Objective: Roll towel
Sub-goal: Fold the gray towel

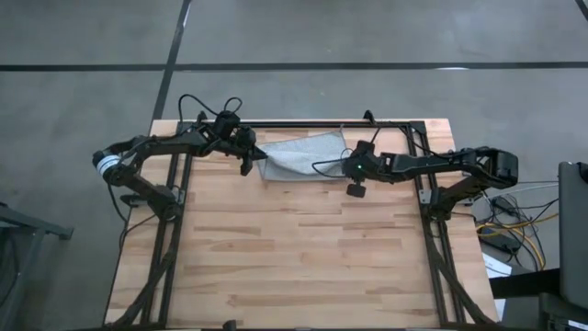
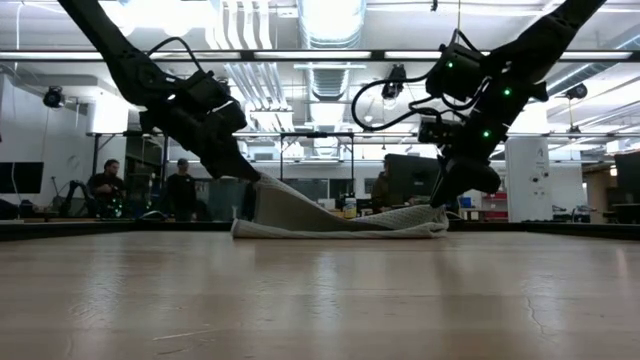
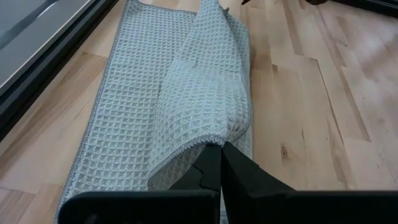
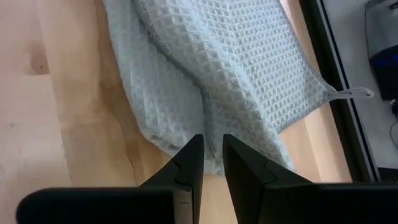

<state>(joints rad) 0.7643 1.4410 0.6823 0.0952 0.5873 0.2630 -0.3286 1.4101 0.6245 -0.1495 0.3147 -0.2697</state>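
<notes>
The light grey-blue waffle towel [image 1: 303,154] lies near the table's far edge, between my two grippers. Its far part lies flat on the wood, and its near part is drawn up and folded over toward the far side. My left gripper [image 1: 258,158] is shut on the towel's left end, which it holds raised in the low view [image 2: 262,185]. My right gripper [image 1: 347,167] is slightly open around the towel's right end, low by the table [image 2: 440,205]. A small hanging loop [image 4: 351,94] sticks out from the towel's far right corner. My left gripper pinches the towel's hemmed edge [image 3: 208,138] between its two fingers at the left end. The fingers slant down from the table's left. That end is lifted off the table, and the cloth runs away from the fingers as a raised fold over the flat part. My right gripper has a raised ridge of the towel [image 4: 210,127] between its two fingers near the right end. The fingers slant down from the table's right and lie along the ridge. One layer or several, I cannot tell. The cloth around it rests on the table.
The table's dark metal frame rail [image 1: 303,124] runs along the far edge just behind the towel. Bare wood [image 1: 294,248] stretches from the towel toward the near edge. People sit in the room beyond the table [image 2: 105,185].
</notes>
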